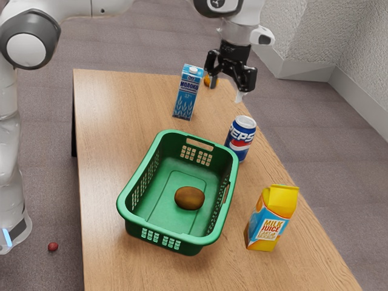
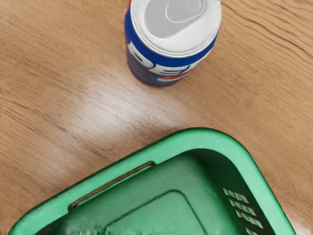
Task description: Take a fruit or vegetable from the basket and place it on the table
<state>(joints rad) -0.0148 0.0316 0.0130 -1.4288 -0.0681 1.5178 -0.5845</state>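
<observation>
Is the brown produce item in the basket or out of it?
In: the brown item lies on the floor of the green basket.

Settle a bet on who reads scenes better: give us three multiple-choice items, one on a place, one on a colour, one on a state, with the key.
1. Where is the brown rounded item?
A) On the floor
B) Inside the green basket
C) On top of the can

2. What colour is the top of the "MILK JUICE" carton?
A) Yellow
B) Purple
C) Black

3. How does the gripper stand?
A) Shut on the basket's rim
B) Shut on the can
C) Open, its fingers apart

Key:
1: B, the item lies on the basket's bottom, within its walls.
2: A, the slanted top is plainly yellow.
3: C, a gap shows between the fingers.
</observation>
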